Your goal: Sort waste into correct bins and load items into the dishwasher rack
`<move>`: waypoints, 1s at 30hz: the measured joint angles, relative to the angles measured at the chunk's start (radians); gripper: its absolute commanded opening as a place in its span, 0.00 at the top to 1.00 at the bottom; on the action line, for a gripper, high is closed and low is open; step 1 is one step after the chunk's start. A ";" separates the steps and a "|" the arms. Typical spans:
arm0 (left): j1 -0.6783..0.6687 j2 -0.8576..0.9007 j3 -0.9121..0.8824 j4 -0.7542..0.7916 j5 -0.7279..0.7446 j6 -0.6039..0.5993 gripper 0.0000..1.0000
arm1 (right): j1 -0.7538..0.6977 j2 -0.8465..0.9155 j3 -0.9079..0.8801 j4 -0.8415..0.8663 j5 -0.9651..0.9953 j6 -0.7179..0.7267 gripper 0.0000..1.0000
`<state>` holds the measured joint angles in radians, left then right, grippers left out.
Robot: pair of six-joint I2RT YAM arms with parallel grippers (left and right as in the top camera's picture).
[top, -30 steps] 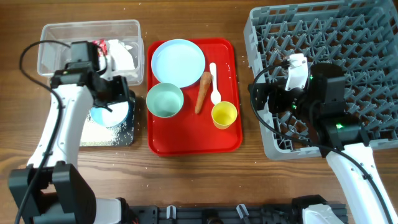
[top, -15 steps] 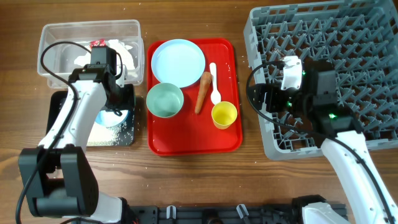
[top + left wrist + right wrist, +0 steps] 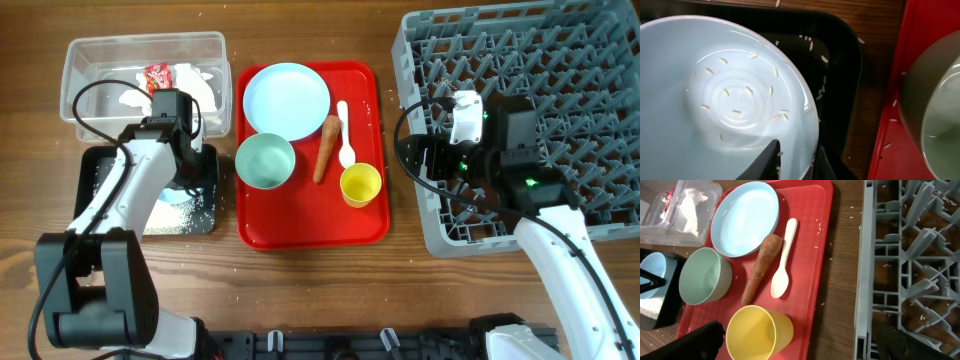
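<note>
Overhead, my left arm (image 3: 128, 190) covers most of the light blue bowl (image 3: 181, 190) beneath it; close up, the bottom edge crops all but my left fingertips (image 3: 769, 159).

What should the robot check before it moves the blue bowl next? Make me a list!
1. Left gripper on the light blue bowl: ok, one finger on each side of the rim.
2. Bowl free of rice grains: not ok, many stick inside.
3. Bowl above the black tray: ok.
4. Right gripper open and empty: ok.
5. Room in the dishwasher rack: ok, no dishes show among its pegs.
</note>
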<state>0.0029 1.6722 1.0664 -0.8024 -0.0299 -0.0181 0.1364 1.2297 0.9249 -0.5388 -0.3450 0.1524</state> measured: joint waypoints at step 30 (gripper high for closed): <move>0.000 0.006 -0.034 0.043 0.004 -0.011 0.96 | 0.000 0.000 0.000 0.000 0.006 -0.026 0.00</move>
<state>0.0029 1.6787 1.0325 -0.7593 -0.0261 -0.0288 0.1368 1.2297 0.9249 -0.5392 -0.3389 0.1261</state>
